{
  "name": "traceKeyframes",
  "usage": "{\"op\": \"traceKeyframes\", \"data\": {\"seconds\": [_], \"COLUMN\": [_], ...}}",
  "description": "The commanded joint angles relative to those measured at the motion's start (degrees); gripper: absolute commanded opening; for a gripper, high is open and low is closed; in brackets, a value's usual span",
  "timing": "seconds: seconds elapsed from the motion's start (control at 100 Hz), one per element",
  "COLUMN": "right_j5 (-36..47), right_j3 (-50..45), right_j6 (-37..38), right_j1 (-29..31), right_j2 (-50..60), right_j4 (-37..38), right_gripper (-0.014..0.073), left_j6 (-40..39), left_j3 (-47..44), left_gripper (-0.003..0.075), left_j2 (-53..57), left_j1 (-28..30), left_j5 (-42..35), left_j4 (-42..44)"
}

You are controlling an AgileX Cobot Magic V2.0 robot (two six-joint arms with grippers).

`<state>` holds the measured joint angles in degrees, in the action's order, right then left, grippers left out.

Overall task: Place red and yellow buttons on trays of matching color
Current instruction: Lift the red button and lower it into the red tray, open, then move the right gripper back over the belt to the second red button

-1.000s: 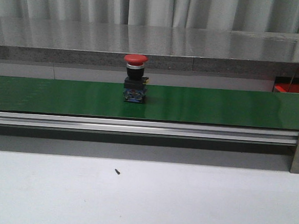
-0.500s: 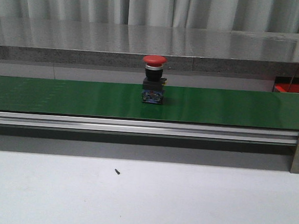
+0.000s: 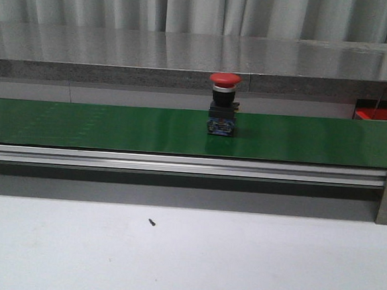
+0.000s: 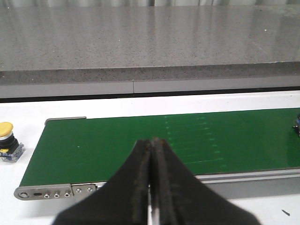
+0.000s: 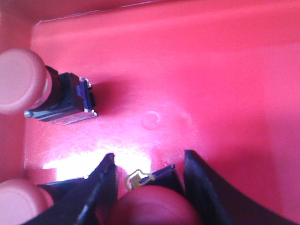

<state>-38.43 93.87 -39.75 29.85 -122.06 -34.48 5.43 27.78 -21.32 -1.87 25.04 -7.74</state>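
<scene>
Now a red button [image 3: 223, 104] stands on the green belt [image 3: 102, 126], middle of the front view. The left gripper [image 4: 151, 154] is closed, empty. The right gripper [image 5: 149, 176] holds another red button [image 5: 152, 204] over the red tray [image 5: 211, 70].

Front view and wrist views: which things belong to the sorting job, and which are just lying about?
Job: red button on the green belt; yellow button beside the belt's end; red tray; red buttons already in it.

Lying about: the belt itself, merely the carrier; grey ledge; curtain; dark speck on the white table.
</scene>
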Motion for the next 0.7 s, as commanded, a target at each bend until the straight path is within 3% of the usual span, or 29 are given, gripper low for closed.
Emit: {"op": "traceKeyframes", "data": {"seconds": [0.0,0.1,0.37,0.69], "right_j5": [0.3,0.2,-1.5,-7.1], "right_j3": [2.2,2.2,2.8,7.8], "right_j6": [-0.2,-0.2,-0.2,-0.5], "right_j1": [0.1,0.1,0.2,0.2], "right_j2": [2.7,2.4,2.6,9.6], "right_j4": [-1.9,-1.9,-1.9,-1.4], "right_gripper": [0.0209,0.0247,0.0538,0.0543], "left_j6": [0.0,0.0,0.0,0.0], "left_j3": [1.6,1.6,1.6,1.6], "left_gripper": [-0.002,-0.002,-0.002,-0.002], "left_j2": [-0.2,-0.2,-0.2,-0.2], "left_j1": [-0.5,-0.5,-0.5,-0.5], "left_j5": [-4.7,-4.7,-4.7,-4.7], "left_j4": [-0.4,-0.4,-0.6,-0.6]}}
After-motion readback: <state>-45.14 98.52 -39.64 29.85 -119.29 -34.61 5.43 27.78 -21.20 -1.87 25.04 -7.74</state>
